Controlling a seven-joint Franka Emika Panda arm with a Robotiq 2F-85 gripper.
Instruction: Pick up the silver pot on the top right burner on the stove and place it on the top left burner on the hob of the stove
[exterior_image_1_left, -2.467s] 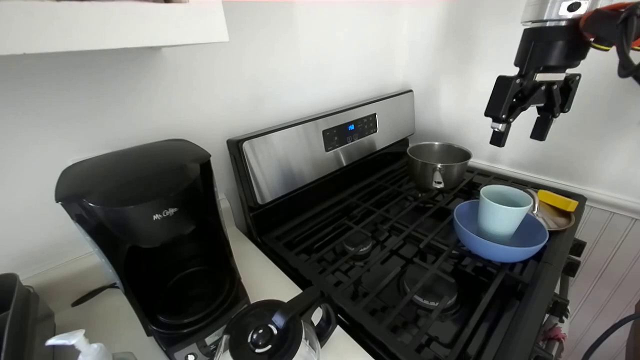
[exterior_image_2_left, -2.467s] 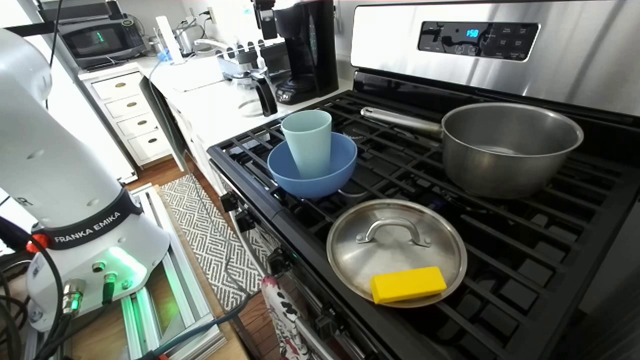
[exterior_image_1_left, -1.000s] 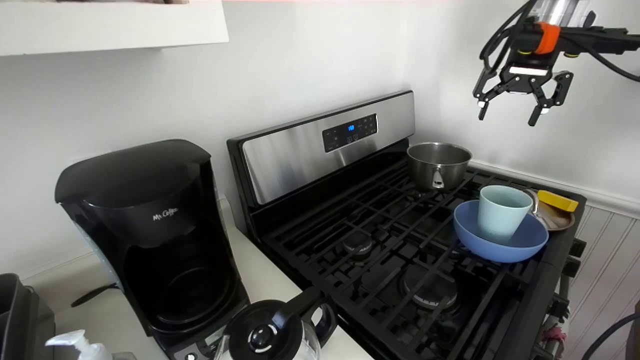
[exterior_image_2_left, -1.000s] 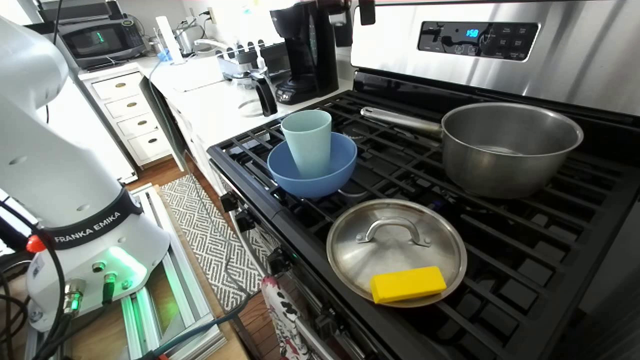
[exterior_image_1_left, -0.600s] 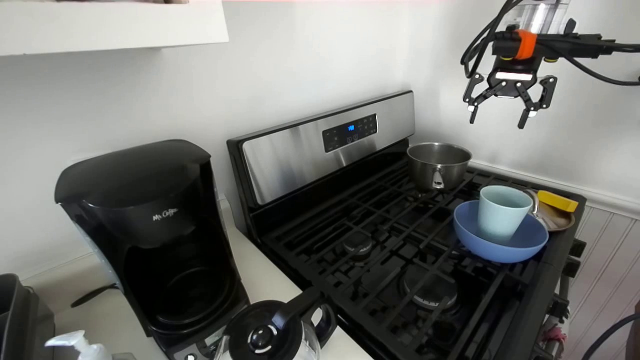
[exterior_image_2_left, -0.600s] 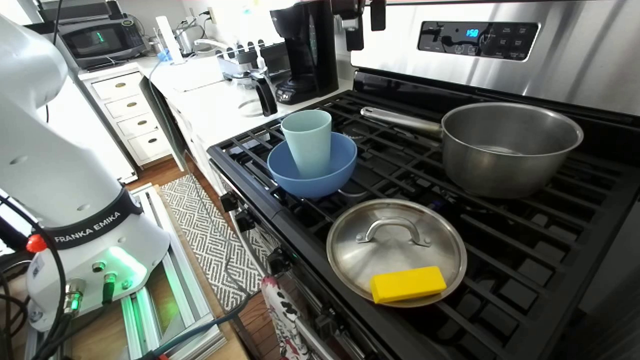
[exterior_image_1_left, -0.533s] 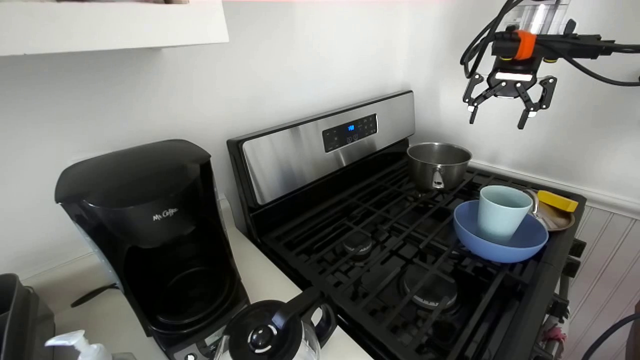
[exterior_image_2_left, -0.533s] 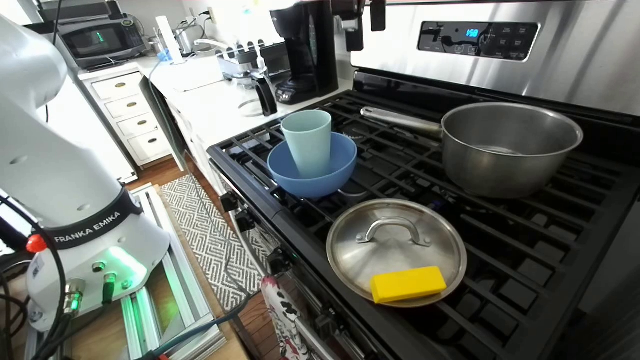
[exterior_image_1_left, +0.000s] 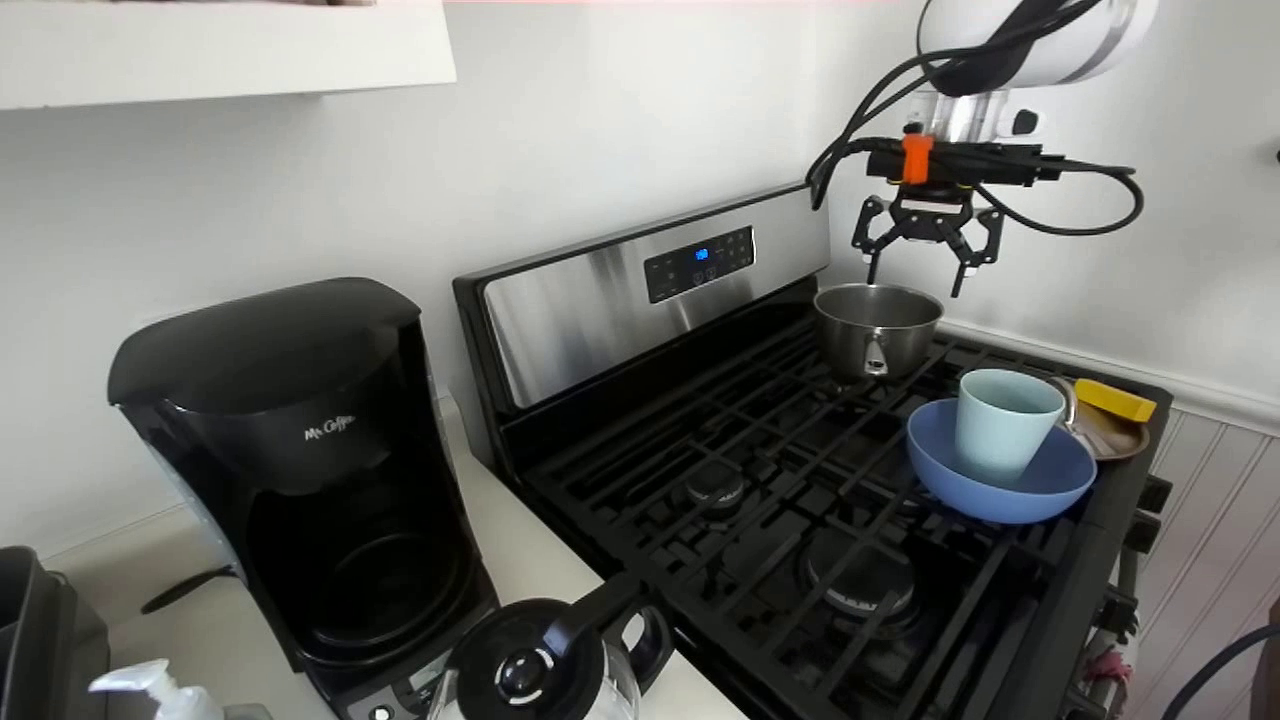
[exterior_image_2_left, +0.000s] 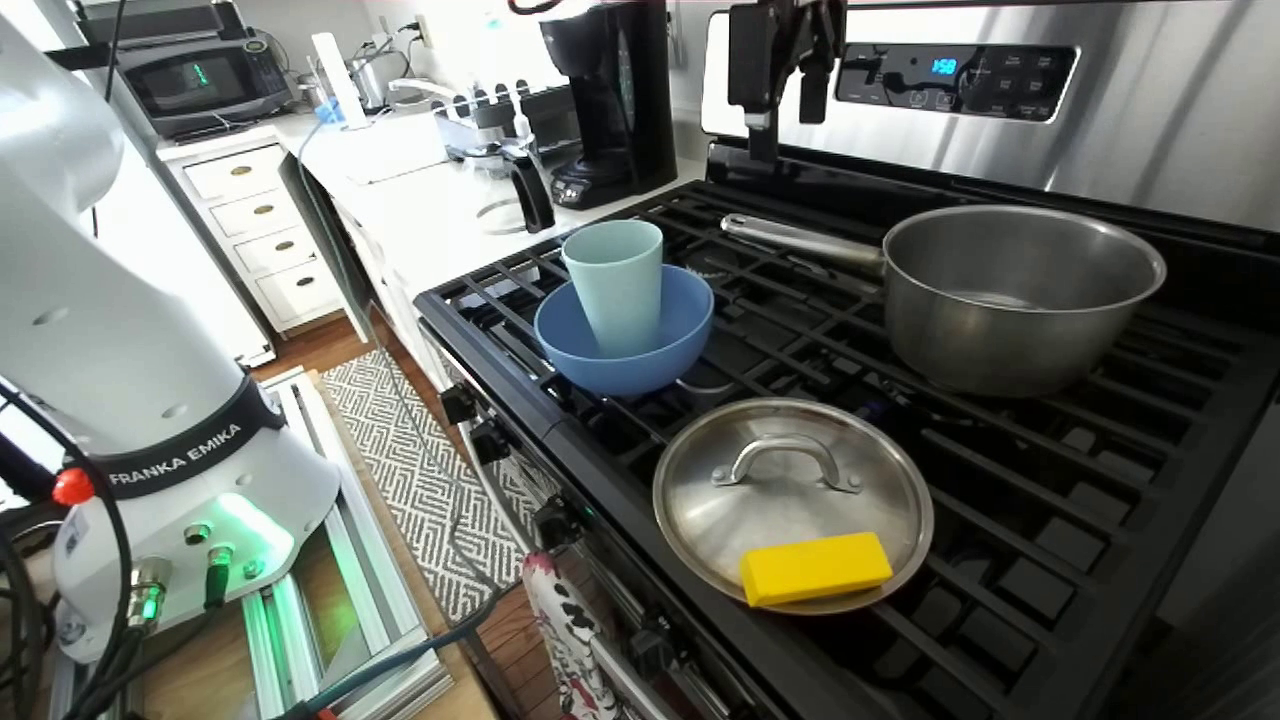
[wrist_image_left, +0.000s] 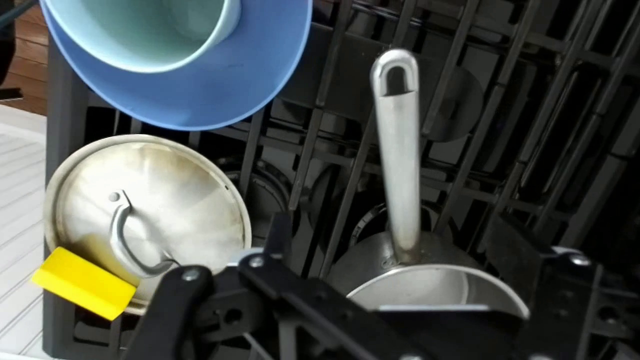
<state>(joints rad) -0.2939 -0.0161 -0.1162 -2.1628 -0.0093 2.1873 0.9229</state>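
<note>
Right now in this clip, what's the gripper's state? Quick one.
Gripper: open, fingers apart, holding nothing; the pot is not yet gripped.

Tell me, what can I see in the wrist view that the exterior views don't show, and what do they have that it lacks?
Only the wrist view: a steep look down onto the stove; I can make out no extra object there for certain.

Only the exterior views: the coffee maker and blue display in both; the microwave and arm's base in an exterior view.

Shared by all: the silver pot, the lid with a yellow block on it, the pale blue cup inside the blue bowl, and the open tool.
</note>
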